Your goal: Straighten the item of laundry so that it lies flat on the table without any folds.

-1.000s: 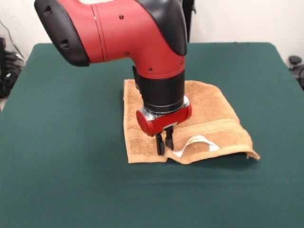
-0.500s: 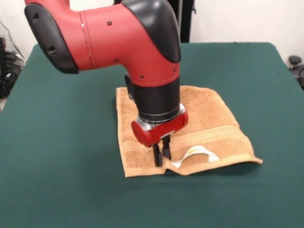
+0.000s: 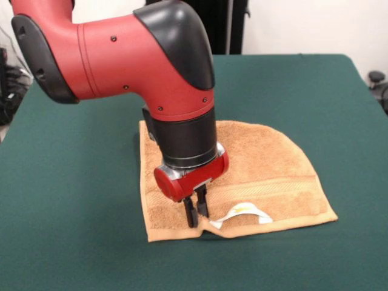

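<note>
**A:** So what's being done with the hand (image 3: pixel 197 213) here? The two black fingers (image 3: pixel 190 213) are drawn nearly together, only a thin gap showing, and their tips are planted at the near hem of the towel (image 3: pixel 254 167), just beside the white label (image 3: pixel 242 212). A small ridge of cloth is pushed up right at the tips, so the hem looks pinched. Whether fabric is really trapped or just pressed down can't be told for sure from this angle.

**B:** Agreed, a pinch on the edge is how it's read here too. The step in hand is judged to be the spreading pull, with the near edge gripped and drawn outward. The towel is spread on the green surface (image 3: pixel 73 200), roughly mid-surface, mostly one layer by the look of it, the woven band running along the near side.

**A:** Not finished though. The far right corner is rounded off, as if tucked under, and the label is curled up in a loop.

**B:** Yep. For the next move, that hem bump needs to be eased flat, and then the rounded corner probably has to be re-gripped and pulled out. Low, slow drag is called for, or the whole towel just gets slid along the felt.
</note>
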Available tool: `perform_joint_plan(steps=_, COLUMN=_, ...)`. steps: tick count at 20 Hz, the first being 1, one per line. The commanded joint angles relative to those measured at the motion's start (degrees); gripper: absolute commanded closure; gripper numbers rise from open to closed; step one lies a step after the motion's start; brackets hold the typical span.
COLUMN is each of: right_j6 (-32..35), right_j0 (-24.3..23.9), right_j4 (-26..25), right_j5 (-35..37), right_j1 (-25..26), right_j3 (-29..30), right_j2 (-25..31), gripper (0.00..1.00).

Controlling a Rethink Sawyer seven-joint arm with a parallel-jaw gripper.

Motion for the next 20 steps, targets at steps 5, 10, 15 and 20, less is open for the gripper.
perform_joint_plan(steps=5, right_j6=-22.28, right_j0=-0.58, right_j4=0.06, right_j5=3.92, right_j1=2.66, right_j3=-6.26, right_j2=2.59, gripper=1.00)
perform_joint_plan(steps=10, right_j6=-24.14, right_j0=-0.13, right_j4=0.92, right_j5=5.52, right_j1=4.37, right_j3=-9.87, right_j2=3.08, gripper=1.00)
perform_joint_plan(steps=15, right_j6=-23.78, right_j0=-0.24, right_j4=1.89, right_j5=5.23, right_j1=4.28, right_j3=-9.69, right_j2=3.08, gripper=1.00)
perform_joint_plan(steps=20, right_j6=-23.52, right_j0=0.11, right_j4=3.10, right_j5=5.40, right_j1=4.58, right_j3=-10.95, right_j2=3.59, gripper=1.00)
